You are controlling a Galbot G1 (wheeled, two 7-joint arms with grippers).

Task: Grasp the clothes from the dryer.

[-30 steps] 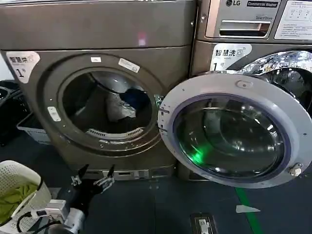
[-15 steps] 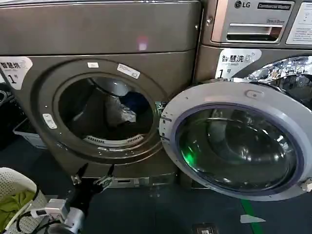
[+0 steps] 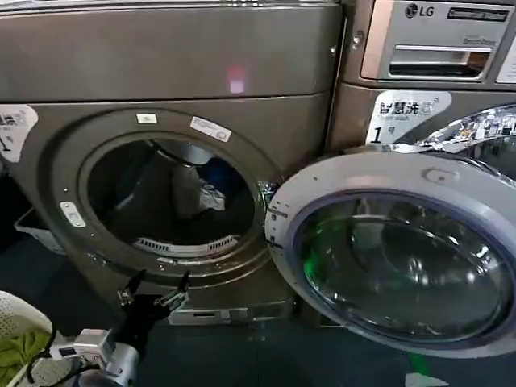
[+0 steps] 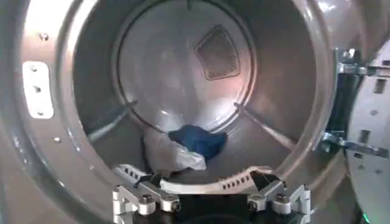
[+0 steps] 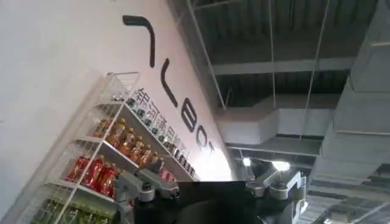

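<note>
The dryer (image 3: 161, 161) stood with its round port uncovered and its door (image 3: 395, 250) swung wide to the robot's right, the glass facing outward. Deep inside the drum (image 4: 183, 73) lay the clothes: a pale grey-white garment (image 4: 167, 155) rumpled on the drum floor, with a dark navy garment (image 4: 198, 140) touching it and partly draped over its edge. In the head view both showed as a small heap (image 3: 208, 181) toward the back right of the opening.

The left gripper (image 3: 153, 292) hung low in front of the dryer, just below the port's lower rim, its fingers (image 3: 179, 294) spread wide and holding nothing, pointed toward the opening. From the left wrist view the gripper (image 4: 210, 198) sat outside the port, well apart from the clothes.

The right gripper (image 5: 210, 189) was raised and aimed upward toward a ceiling and a wire shelf of bottles (image 5: 103, 158), its fingers wide and empty.

A second machine with an LG logo (image 3: 419, 11) stood beside the dryer. A white basket (image 3: 16, 310) holding a yellow-green cloth (image 3: 14, 348) sat at the robot's lower left.
</note>
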